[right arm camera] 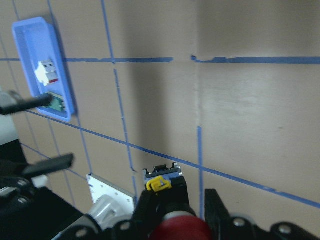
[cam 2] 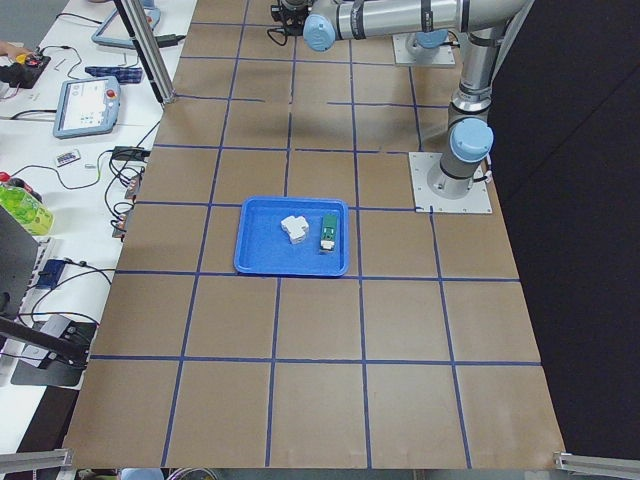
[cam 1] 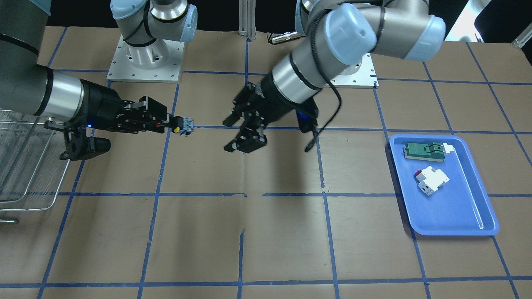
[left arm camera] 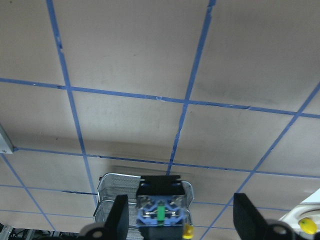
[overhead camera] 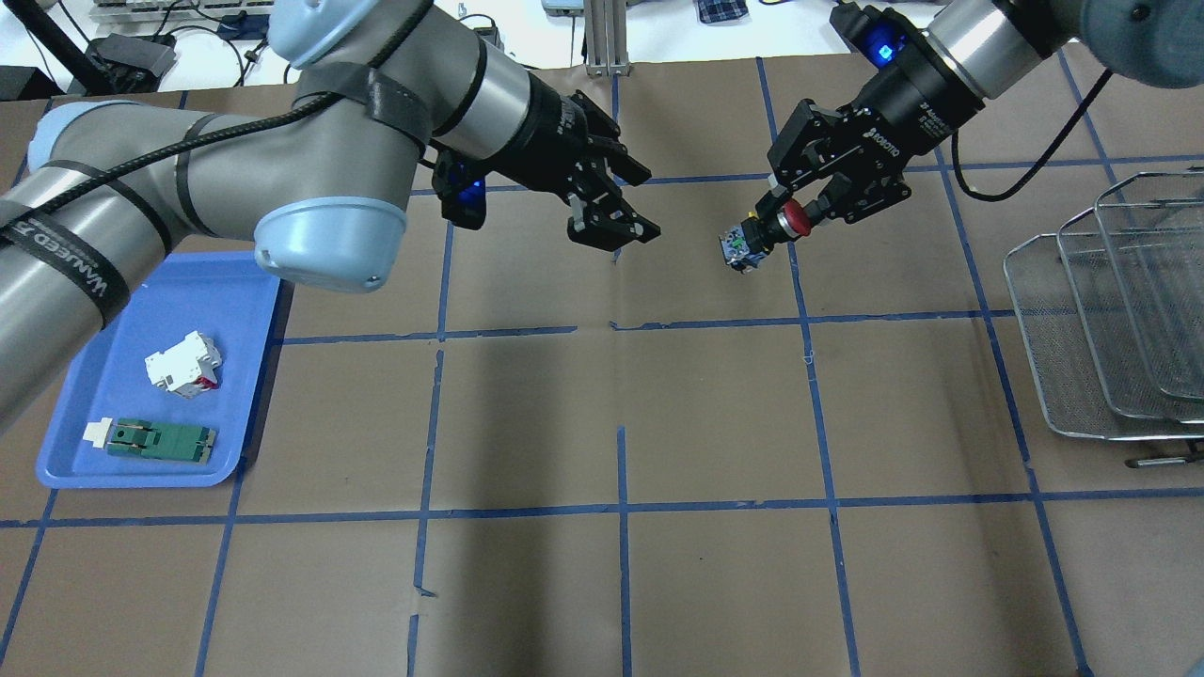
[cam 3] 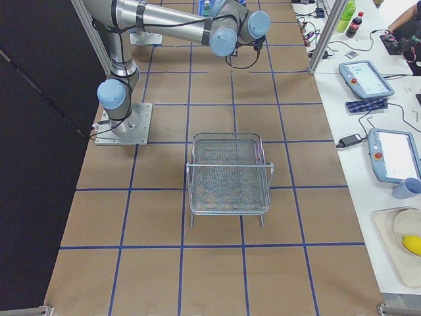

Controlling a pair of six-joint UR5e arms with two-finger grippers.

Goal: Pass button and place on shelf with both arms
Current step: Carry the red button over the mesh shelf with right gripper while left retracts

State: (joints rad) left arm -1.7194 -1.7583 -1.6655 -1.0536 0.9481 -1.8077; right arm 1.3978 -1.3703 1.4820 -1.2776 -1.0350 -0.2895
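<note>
My right gripper is shut on the button, gripping its red cap, with the black body and its yellow-green bits pointing at the left gripper. It holds the button above the table; the button also shows in the front view and the right wrist view. My left gripper is open and empty, a short gap from the button and facing it. In the left wrist view the button sits ahead, between the spread fingers. The shelf stands at the table's right end.
A blue tray at the left end holds a white block with a red tab and a flat green board. The shelf also shows in the front view and the right side view. Brown paper with blue tape lines covers the table.
</note>
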